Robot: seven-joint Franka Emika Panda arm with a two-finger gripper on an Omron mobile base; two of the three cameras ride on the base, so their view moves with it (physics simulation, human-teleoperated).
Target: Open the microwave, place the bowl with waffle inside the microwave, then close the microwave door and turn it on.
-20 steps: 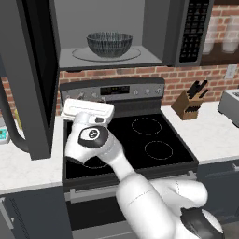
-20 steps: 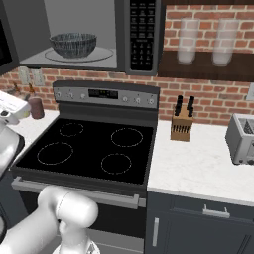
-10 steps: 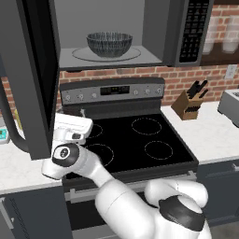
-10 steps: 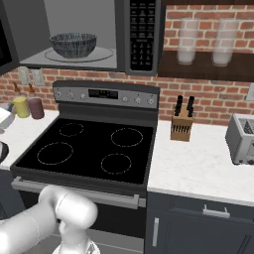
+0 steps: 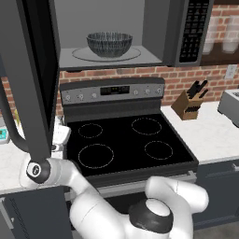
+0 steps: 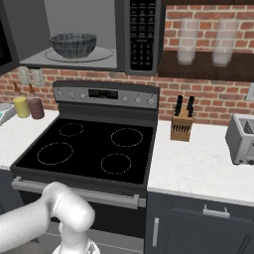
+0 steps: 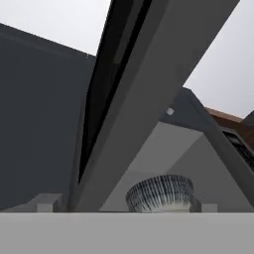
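bowl (image 5: 109, 44) sits on the turntable inside the microwave (image 6: 89, 34) | door (image 5: 35, 70) swung wide left | gripper low behind door, jaws fully apart, empty | door likely stiff, hinged, light to swing; push its free edge

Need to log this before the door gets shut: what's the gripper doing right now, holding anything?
Gripper: open, holding nothing; it sits low by the open microwave door, and the bowl is already inside the microwave.
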